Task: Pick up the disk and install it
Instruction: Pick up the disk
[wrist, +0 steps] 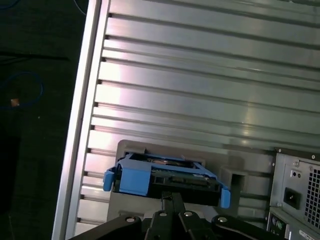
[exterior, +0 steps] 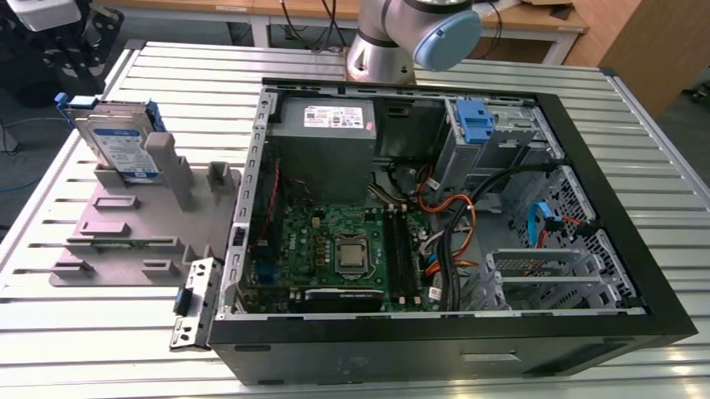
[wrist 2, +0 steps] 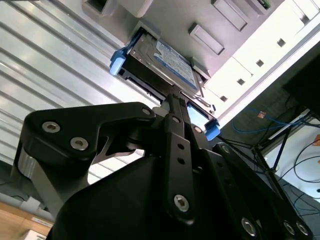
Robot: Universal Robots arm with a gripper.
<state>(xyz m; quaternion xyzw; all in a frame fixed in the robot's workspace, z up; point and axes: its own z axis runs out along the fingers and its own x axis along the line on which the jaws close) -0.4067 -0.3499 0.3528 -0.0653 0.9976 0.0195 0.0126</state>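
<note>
Gripper (wrist: 171, 199): the fingertips sit pressed together with nothing between them, so it's closed and empty. In both wrist views the tips line up over the disk (wrist: 165, 177), but there's no contact. The exterior view has the gripper just above the disk, not touching it, so they're apart.

The disk (exterior: 120, 141) stands on edge in a slot of the grey fixture (exterior: 122, 224), at the exterior view's left. It's outside the computer case (exterior: 444, 357) and not installed. The label face shows in the second wrist view (wrist 2: 162, 60), with a blue carrier rail on each end. The first wrist view shows the connector edge between the blue rails.

The fixture lies flat on the slatted aluminium table (exterior: 66, 332), just beside the case's open side wall.

The case lies on its side with the cover off:
- The power supply (exterior: 332, 125) is in the far corner with its white sticker facing up.
- A bare blue bracket (exterior: 475, 125) sits in the drive bay, to the exterior view's right of the power supply.
- The motherboard (exterior: 332, 241) is below the power supply, with the CPU (exterior: 352, 256) exposed.
- Loose orange and black cables run between the board and the bay.

The arm base (exterior: 411, 33) is mounted on the table behind the case. The first wrist view catches the case's rear panel with its power socket (wrist: 291, 196).
</note>
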